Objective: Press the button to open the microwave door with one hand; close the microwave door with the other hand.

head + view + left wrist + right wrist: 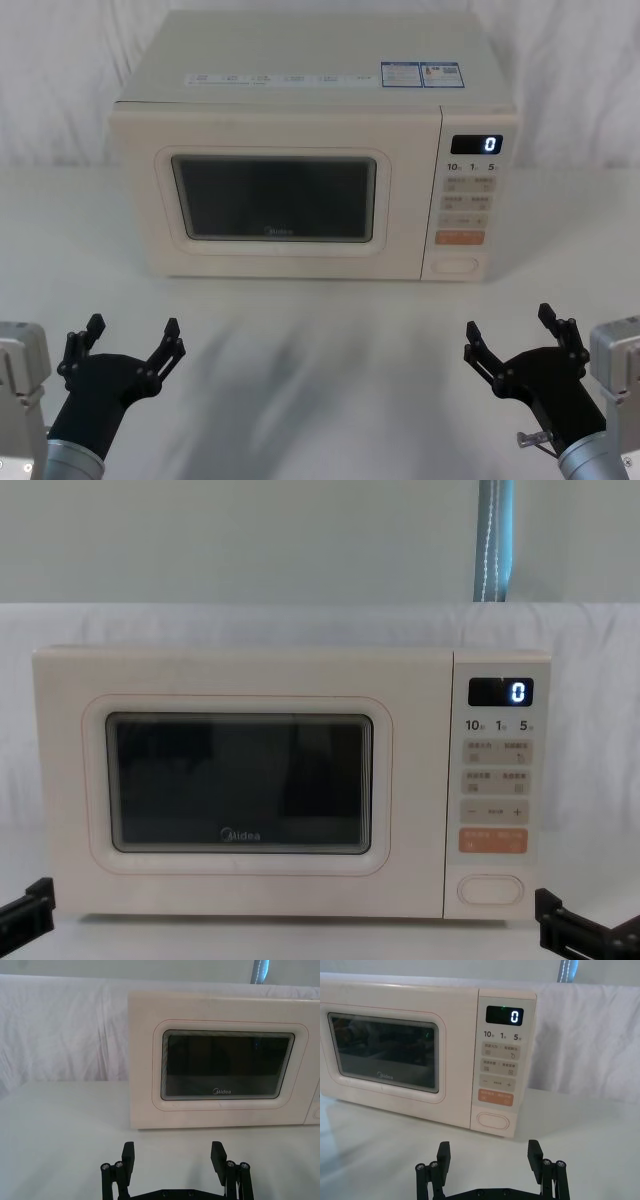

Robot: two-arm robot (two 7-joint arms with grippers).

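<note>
— White desk [320, 380], white cloth behind. Microwave door [275, 195]?
— Shut, flush with the cream front, facing forward at the desk's middle.
— Button [455, 265]?
— Bottom of the control panel [468, 200], under the orange key [459, 238].
— Hands?
— Left hand [128, 340] and right hand [520, 335] low near the front edge, both spread wide, holding nothing, well apart from the microwave.

The brand "Midea" is printed at 6 o'clock inside the window on the microwave door [240, 790]. On the control panel [497, 800], a lit "0" is shown on the digital display [501, 692] at 12 o'clock. Below it, "10", "1" and "5" are read in a row, and "−" and "+" on a lower key. The smaller print cannot be read.
</note>
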